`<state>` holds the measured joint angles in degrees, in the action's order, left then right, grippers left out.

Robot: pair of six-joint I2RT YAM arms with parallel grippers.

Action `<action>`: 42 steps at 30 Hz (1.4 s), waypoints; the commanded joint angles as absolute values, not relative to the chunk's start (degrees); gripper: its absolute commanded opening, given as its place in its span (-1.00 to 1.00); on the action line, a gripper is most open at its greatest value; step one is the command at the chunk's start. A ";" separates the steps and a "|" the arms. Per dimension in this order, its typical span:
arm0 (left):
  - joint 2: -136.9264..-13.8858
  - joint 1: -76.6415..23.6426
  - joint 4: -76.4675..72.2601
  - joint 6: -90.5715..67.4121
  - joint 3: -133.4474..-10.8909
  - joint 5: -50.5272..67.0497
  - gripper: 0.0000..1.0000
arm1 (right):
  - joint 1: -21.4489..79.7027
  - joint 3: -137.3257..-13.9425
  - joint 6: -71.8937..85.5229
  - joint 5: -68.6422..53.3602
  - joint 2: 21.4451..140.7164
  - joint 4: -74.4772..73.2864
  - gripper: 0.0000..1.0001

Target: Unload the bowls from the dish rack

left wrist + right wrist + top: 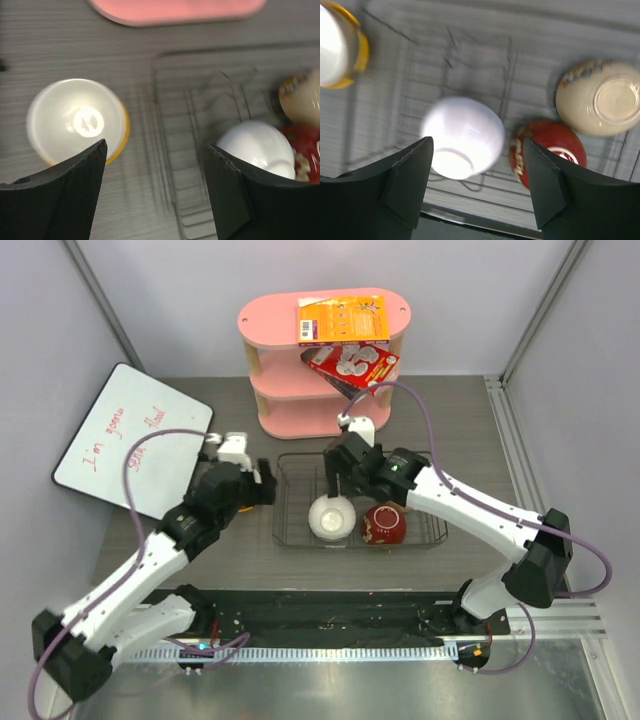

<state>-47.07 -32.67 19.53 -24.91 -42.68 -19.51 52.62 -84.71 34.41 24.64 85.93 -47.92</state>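
The black wire dish rack (425,532) sits mid-table. In it, a white bowl (331,518) and a dark red patterned bowl (384,525) lie upside down. The right wrist view shows the white bowl (462,135), the red bowl (547,150), a beige bowl (600,97) upside down behind it, and rack wires (470,60). A white bowl with a yellow-orange edge is on the table left of the rack (200,100). My left gripper (155,144) is open and empty over the rack's left edge. My right gripper (478,141) is open above the white bowl, not touching it.
A pink three-tier shelf (322,400) stands behind the rack, with an orange box (343,320) on top and a red box (352,365) leaning at its front. A whiteboard (130,440) lies at the far left. Grey walls enclose the table.
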 commanded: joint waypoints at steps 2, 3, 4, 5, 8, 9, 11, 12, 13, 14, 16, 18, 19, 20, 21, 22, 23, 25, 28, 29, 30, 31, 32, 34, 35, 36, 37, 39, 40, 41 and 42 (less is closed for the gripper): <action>-59.14 -39.46 14.59 -17.93 -49.56 -8.01 0.59 | 52.91 -72.71 36.21 23.91 80.60 -42.98 0.56; -60.72 -39.46 13.72 -18.19 -49.66 -7.39 0.63 | 52.91 -71.73 36.56 23.91 80.25 -42.89 0.56; -62.47 -39.46 12.67 -18.54 -48.96 -7.21 0.67 | 52.91 -70.85 36.82 23.91 80.07 -42.63 0.56; -63.01 -39.38 11.35 -20.37 -48.17 -6.77 0.75 | 52.91 -69.27 37.26 23.73 79.72 -42.63 0.56; -64.42 -39.37 6.42 -23.01 -45.18 -2.75 0.92 | 52.91 -66.71 38.76 22.86 79.28 -42.01 0.57; -64.95 -39.29 5.98 -23.38 -45.00 -1.51 0.93 | 52.91 -66.10 39.19 22.50 79.19 -41.66 0.56; -67.22 -39.37 5.63 -23.21 -45.17 2.78 0.93 | 52.91 -64.08 39.90 21.97 78.84 -40.35 0.56; -68.02 -39.46 5.71 -23.20 -45.35 3.51 0.93 | 52.91 -63.38 40.34 21.89 78.66 -39.56 0.56; -68.55 -39.46 5.54 -23.38 -45.44 4.12 0.93 | 52.91 -62.15 40.60 21.97 78.58 -39.29 0.56; -69.60 -39.38 5.10 -23.47 -45.35 4.57 0.93 | 52.91 -61.44 40.87 22.15 78.66 -38.94 0.56; -70.40 -39.38 3.87 -23.55 -45.00 6.06 0.92 | 53.00 -59.86 41.22 22.76 78.92 -38.15 0.56; -71.98 -39.46 3.60 -23.64 -45.17 7.11 0.91 | 52.91 -59.59 41.22 22.76 79.89 -38.14 0.56; -72.68 -39.46 3.52 -23.64 -45.35 7.29 0.90 | 52.91 -59.50 41.22 22.76 80.50 -38.14 0.56; -73.12 -39.46 3.43 -23.64 -45.44 7.47 0.90 | 52.91 -59.41 41.22 22.76 80.94 -38.06 0.56; -74.26 -39.38 3.34 -23.73 -45.35 7.38 0.90 | 52.91 -59.33 41.39 22.68 81.30 -38.06 0.56; -74.70 -39.38 3.08 -23.90 -45.18 7.56 0.90 | 52.91 -59.24 41.57 22.33 81.82 -38.14 0.57; -75.14 -39.37 2.64 -24.17 -45.00 7.56 0.90 | 52.91 -59.33 41.83 22.24 82.00 -38.23 0.56; -76.29 -39.37 1.24 -25.57 -43.86 8.17 0.90 | 52.91 -58.80 42.19 22.24 81.65 -37.97 0.56; -77.95 -39.37 -2.45 -27.32 -42.19 9.57 0.90 | 52.91 -57.92 42.19 21.88 80.77 -37.00 0.54; -78.31 -39.37 -3.24 -27.77 -42.01 9.93 0.90 | 52.91 -57.66 42.01 21.45 80.16 -36.91 0.54; -79.44 -39.37 -3.77 -28.03 -41.92 10.28 0.90 | 52.91 -57.31 41.58 21.27 79.90 -36.48 0.53; -79.98 -39.29 -4.04 -28.56 -42.01 11.07 0.89 | 52.82 -57.13 41.75 21.27 79.63 -36.47 0.53; -80.42 -39.37 -4.04 -28.74 -42.19 11.51 0.88 | 52.91 -56.95 41.57 21.27 79.19 -36.47 0.53; -81.99 -39.37 -3.96 -28.83 -42.54 12.56 0.88 | 52.82 -56.52 41.40 21.18 78.93 -36.47 0.53; -82.44 -39.37 -3.87 -28.92 -42.63 13.44 0.87 | 52.82 -56.43 41.57 21.27 78.66 -36.47 0.53; -82.79 -39.37 -3.69 -28.92 -42.80 13.97 0.87 | 52.82 -56.34 41.57 21.18 78.58 -36.47 0.53; -83.40 -39.37 -3.00 -29.00 -42.89 14.32 0.86 | 52.82 -56.16 41.75 21.27 78.57 -36.47 0.53; -83.67 -39.37 -1.94 -29.00 -43.07 15.11 0.86 | 52.82 -56.16 41.92 21.18 78.66 -36.47 0.52; -83.85 -39.37 -1.15 -29.09 -43.07 15.20 0.85 | 52.82 -56.25 41.92 21.27 78.66 -36.47 0.52; -83.85 -39.37 -0.79 -29.09 -42.98 15.47 0.84 | 52.82 -56.25 41.92 21.27 78.92 -36.47 0.52; -83.76 -39.37 -0.53 -29.09 -42.80 15.73 0.83 | 52.82 -56.42 41.92 21.18 79.27 -36.47 0.52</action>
<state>-82.28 -39.24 -6.81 -30.11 -43.57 13.76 52.75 -56.93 40.05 22.35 79.15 -38.57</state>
